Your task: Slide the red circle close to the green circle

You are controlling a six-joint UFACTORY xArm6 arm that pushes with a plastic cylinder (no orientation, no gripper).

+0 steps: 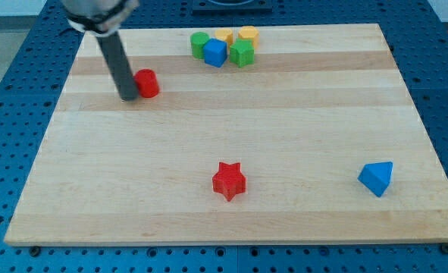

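Where my tip (pixel 128 98) rests, red circle (pixel 146 83) touches; no writing.

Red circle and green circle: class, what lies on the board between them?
In the camera view, only bare wood separates the red circle from the green circle. My tip sits against the red circle's left side.

In the upper left of the desk (pixel 299 121), my tip (pixel 127 98) touches the left side of the red circle (pixel 146 83). The green circle (pixel 200 45) lies at top centre in a cluster, with the blue cube (pixel 215 53) just right of it. The red star (pixel 229 180) lies at bottom centre.
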